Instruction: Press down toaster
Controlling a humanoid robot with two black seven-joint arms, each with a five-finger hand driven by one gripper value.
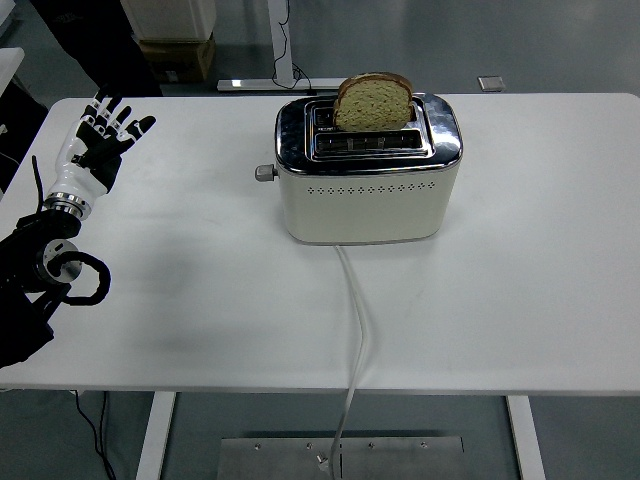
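A cream toaster (pixel 365 195) with a chrome top stands at the table's middle back. A slice of bread (pixel 372 101) sticks up out of its far slot. Its grey lever knob (pixel 264 172) juts from the left end, raised. My left hand (pixel 98 140) is held up over the far left of the table, fingers spread, holding nothing, well apart from the lever. The right arm is out of view.
The toaster's white cord (pixel 355 330) runs from its front across the table and over the near edge. The white table (pixel 530 260) spreads around the toaster. A cardboard box (pixel 172 50) and a table base stand on the floor behind.
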